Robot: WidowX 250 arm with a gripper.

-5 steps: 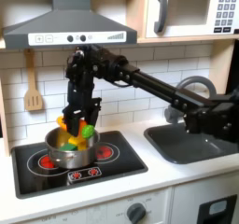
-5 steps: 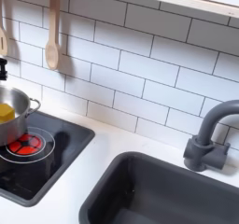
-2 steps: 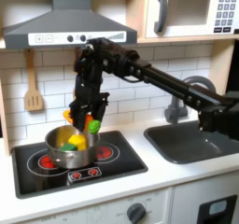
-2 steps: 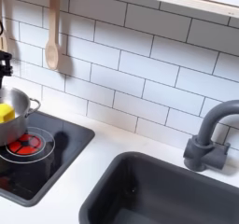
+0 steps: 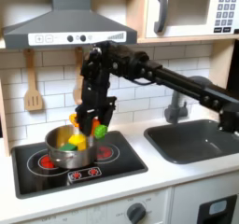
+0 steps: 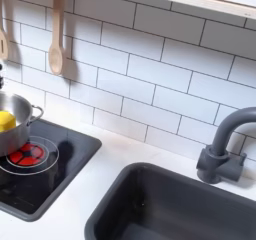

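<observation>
Now lifted | end effector [image 5: 91, 123] raised and shifted toward 3 o'clock since 1.0 s ago, clenched on green-orange toy [image 5: 97, 129] | toy held above pot [image 5: 67, 151] rim on stove [image 5: 121, 159].

I'm seeing soft, even overhead lighting in both exterior views; both pictures are looking low-resolution and slightly blurred, with faint shadows under the range hood [image 5: 67, 27].
</observation>
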